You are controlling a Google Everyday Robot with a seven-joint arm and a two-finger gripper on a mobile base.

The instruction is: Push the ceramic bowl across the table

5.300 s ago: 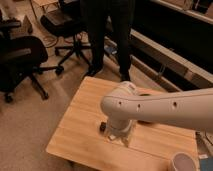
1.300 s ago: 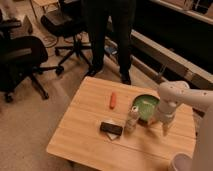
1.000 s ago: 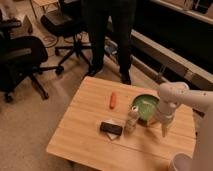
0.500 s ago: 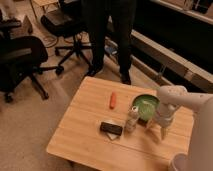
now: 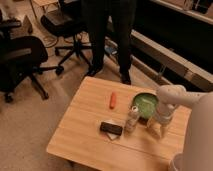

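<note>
Your end effector (image 5: 159, 126) hides the ceramic bowl's (image 5: 144, 104) near-right edge; its opening can't be told.
One bowl, one bottle (image 5: 132, 119) on the bench (image 5: 85, 132).

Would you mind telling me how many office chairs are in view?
2: one at far left, one at top beside the standing person. Others may be out of frame. The claw sits beside the ceramic bowl.

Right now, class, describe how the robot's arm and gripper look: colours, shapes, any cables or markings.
The arm is smooth, rounded and off-white, with a bulbous joint. It narrows to a pale gripper beside the ceramic bowl, above the table. No cables or markings are discernible.
</note>
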